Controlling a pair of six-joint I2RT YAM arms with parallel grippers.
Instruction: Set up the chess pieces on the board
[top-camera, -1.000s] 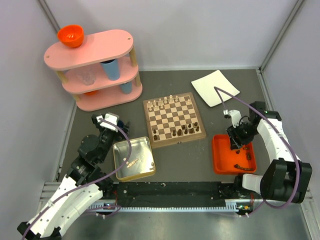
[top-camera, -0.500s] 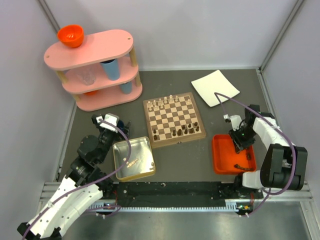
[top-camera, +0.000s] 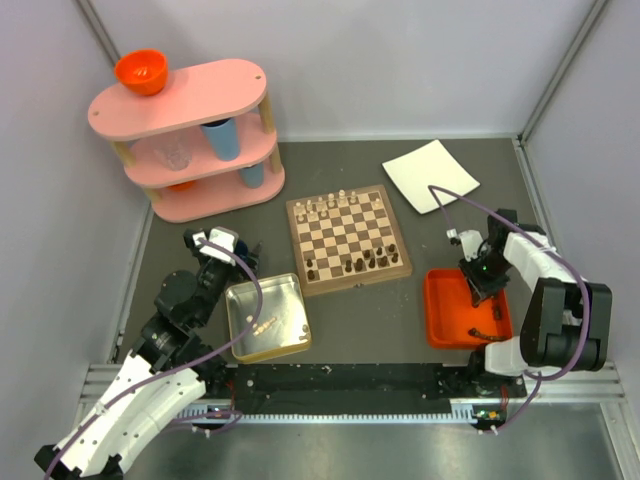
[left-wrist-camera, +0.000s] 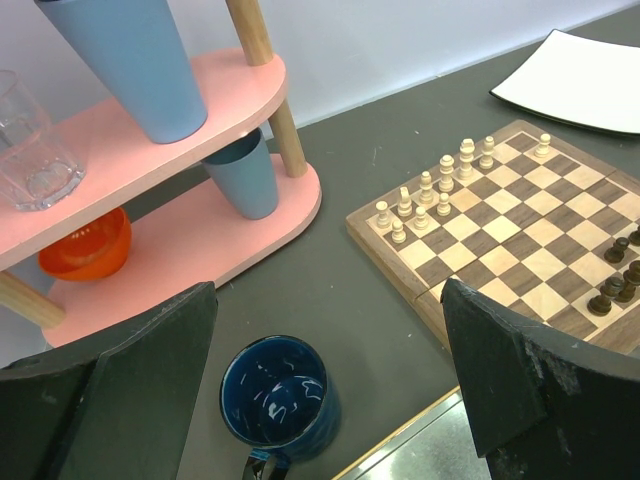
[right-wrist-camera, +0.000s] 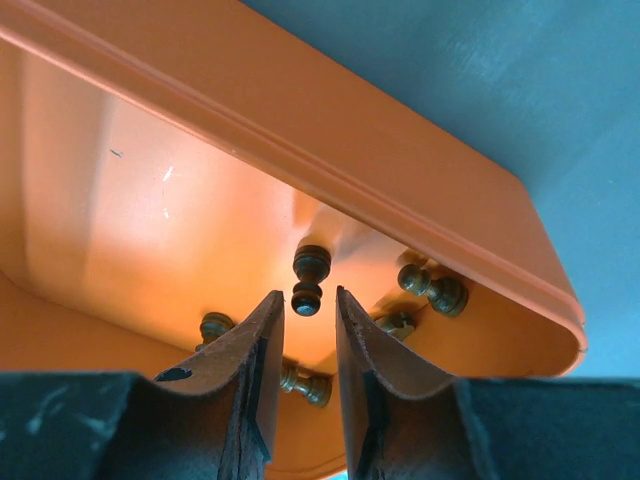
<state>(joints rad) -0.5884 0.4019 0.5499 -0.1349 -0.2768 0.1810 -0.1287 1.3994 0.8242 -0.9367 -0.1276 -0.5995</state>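
Left gripper (top-camera: 228, 246): hangs over the table between the pink shelf (top-camera: 180, 100) and the silver tin (top-camera: 232, 330); fingers (left-wrist-camera: 150, 350) spread wide, nothing between them; a blue mug (left-wrist-camera: 278, 393) stands on the table just below

Right gripper (top-camera: 478, 290): lowered into the orange tray (top-camera: 430, 310), near its far right corner; fingers (right-wrist-camera: 255, 350) stand a narrow gap apart; nothing is visibly clamped

Piece at the fingertips (right-wrist-camera: 310, 280): a dark chessman lying on the tray floor; its near end sits at the mouth of the gap; contact with either finger cannot be told

Other dark pieces in the tray (right-wrist-camera: 432, 288): several lie on their sides by the tray's wall, on both sides of the fingers

Board (top-camera: 345, 235): in the middle of the table, between tin and tray; apart from both grippers

Pale pieces on the board (top-camera: 325, 207): upright along its far rows

Dark pieces on the board (top-camera: 365, 264): a few upright on the near rows, toward the right; two more at the near left corner

Tin contents (top-camera: 265, 325): small pale pieces lie loose inside

White plate (top-camera: 430, 175): beyond the board, to the right
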